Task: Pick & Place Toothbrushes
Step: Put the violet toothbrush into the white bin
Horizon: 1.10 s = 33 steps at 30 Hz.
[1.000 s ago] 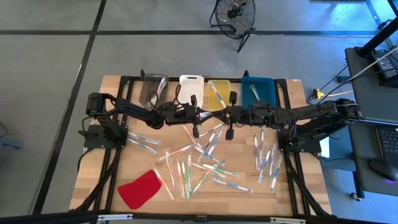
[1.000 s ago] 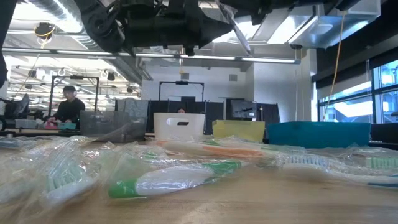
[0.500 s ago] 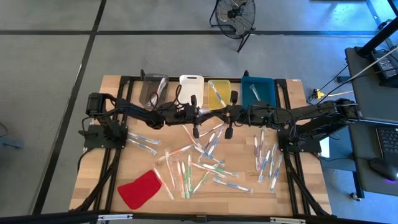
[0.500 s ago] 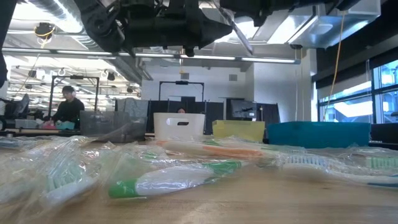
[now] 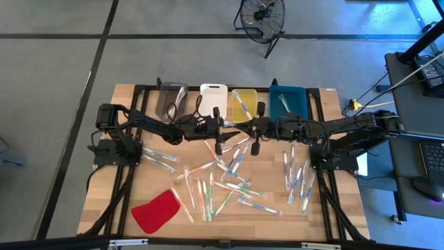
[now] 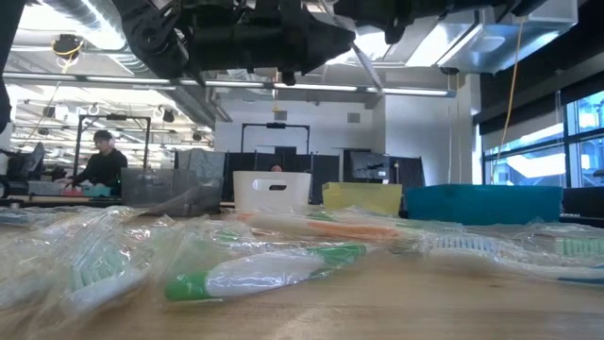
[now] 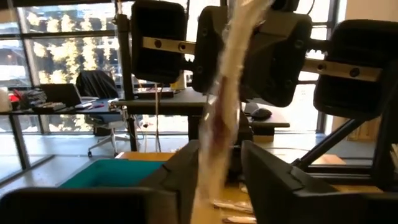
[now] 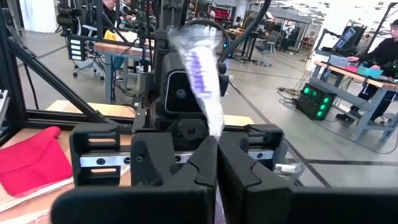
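Roughly thirty toothbrushes (image 5: 229,186), four bins (image 5: 214,97) at twelve o'clock, one red cloth (image 5: 157,211), two hands (image 5: 218,146).

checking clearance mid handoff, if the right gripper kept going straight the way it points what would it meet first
Most likely the left gripper. In the high view the right gripper faces it across a short gap above the table, and the right wrist view shows it dead ahead, past the wrapped toothbrush the right fingers pinch. Depth is uncertain.

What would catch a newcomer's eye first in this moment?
Both arms meet mid-table, the left claw and right claw facing each other around one plastic-wrapped toothbrush. Below them, dozens of slim wrapped toothbrushes litter the wooden table, with a flat red cloth piece near its front-left corner.
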Each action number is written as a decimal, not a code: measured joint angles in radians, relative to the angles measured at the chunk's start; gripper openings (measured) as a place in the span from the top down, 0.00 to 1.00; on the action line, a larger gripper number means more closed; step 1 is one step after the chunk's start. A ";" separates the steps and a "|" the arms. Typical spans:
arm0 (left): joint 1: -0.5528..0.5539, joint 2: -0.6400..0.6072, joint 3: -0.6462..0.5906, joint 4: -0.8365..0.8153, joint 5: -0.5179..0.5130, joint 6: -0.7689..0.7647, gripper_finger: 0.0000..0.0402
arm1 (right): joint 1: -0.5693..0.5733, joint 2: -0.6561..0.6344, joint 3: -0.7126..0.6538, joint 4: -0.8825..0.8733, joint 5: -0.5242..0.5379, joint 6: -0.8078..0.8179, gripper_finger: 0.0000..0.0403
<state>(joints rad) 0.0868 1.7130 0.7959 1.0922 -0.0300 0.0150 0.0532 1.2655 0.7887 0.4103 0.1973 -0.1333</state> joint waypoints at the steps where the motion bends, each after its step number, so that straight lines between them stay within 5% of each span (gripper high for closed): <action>1: 0.000 0.000 0.000 0.006 -0.005 0.000 0.66 | 0.000 0.000 0.000 0.000 0.000 0.003 0.99; 12: 0.002 0.000 0.001 0.033 0.005 -0.020 0.56 | 0.000 0.037 0.000 0.022 -0.003 0.014 0.99; 27: 0.002 0.000 0.001 0.006 0.005 0.002 0.96 | 0.000 0.037 0.000 0.038 0.012 -0.005 0.98; 33: 0.002 0.000 0.001 0.004 0.006 -0.001 0.94 | 0.000 0.037 0.000 0.031 0.000 -0.029 0.99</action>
<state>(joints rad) 0.0887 1.7130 0.7967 1.0958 -0.0245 0.0139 0.0528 1.3022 0.7887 0.4412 0.1975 -0.1619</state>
